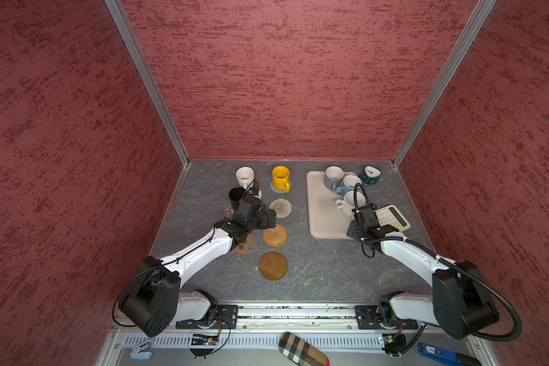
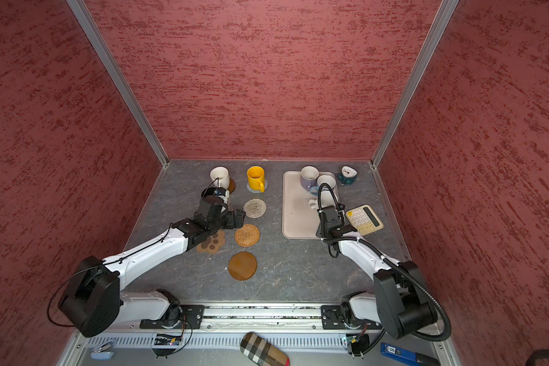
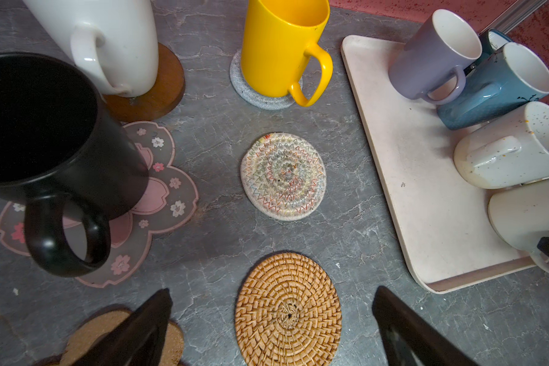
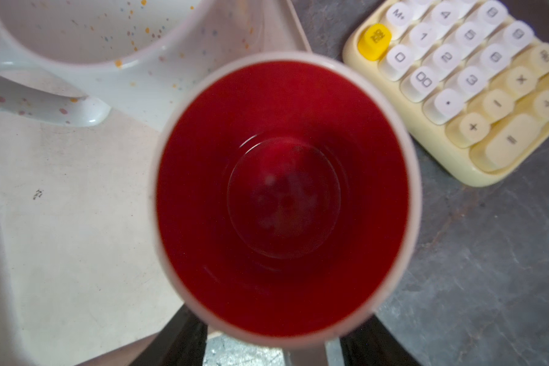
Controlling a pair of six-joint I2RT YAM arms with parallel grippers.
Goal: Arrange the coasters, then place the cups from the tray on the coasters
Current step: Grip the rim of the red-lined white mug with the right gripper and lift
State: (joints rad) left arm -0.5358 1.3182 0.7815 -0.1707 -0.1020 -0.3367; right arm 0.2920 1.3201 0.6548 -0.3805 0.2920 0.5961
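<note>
Here, woven rattan round [image 3: 287, 312], glossy yellow mug [image 3: 282, 47]

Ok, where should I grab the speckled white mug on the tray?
Probably by its handle, from above over the tray's bare side. The speckled mug stands upright, handle jutting over bare tray; the blue mug and red-lined mug crowd its body.

Light was soft and even, from overhead; only faint shadows lay on the table [image 1: 317, 272]. Both top views were sharp, walls [image 1: 282, 79] bowed toward the edges. Right wrist view was blurred: red-lined mug [image 4: 282, 196] too close, calculator [image 4: 475, 95] soft. Left wrist view was crisp; small glare on yellow mug [image 3: 276, 50].
</note>
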